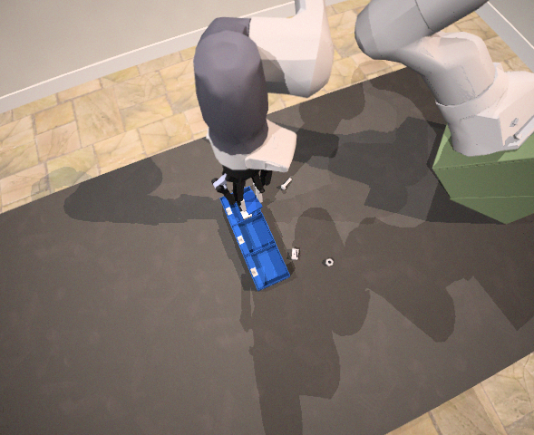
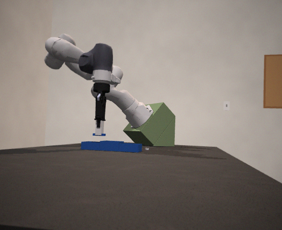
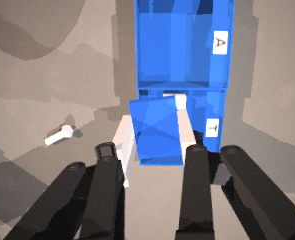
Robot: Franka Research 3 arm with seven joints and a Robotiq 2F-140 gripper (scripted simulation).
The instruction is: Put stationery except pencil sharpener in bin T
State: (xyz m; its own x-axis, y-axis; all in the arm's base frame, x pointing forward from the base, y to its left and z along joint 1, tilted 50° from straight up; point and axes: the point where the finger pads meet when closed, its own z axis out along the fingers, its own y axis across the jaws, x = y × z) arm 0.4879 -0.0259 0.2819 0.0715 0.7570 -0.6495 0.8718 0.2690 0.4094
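Blue block (image 3: 159, 135), pinched in the pincer (image 3: 155, 139), hangs over the bin row's (image 1: 262, 255) near end; the row's long axis runs toward twelve o'clock.

We see a dark grey table (image 1: 117, 327), blue bins (image 1: 257, 245) with white labels (image 1: 254, 271), a green pedestal (image 1: 500, 182), and a blue block (image 3: 157, 134) between the white tips of black fingers.

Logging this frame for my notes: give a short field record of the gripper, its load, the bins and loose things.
gripper: shut on a blue block
block position: in the air over the end bin of the blue bin row, not touching
loose on table: bolt, nut, small white item beside the bins
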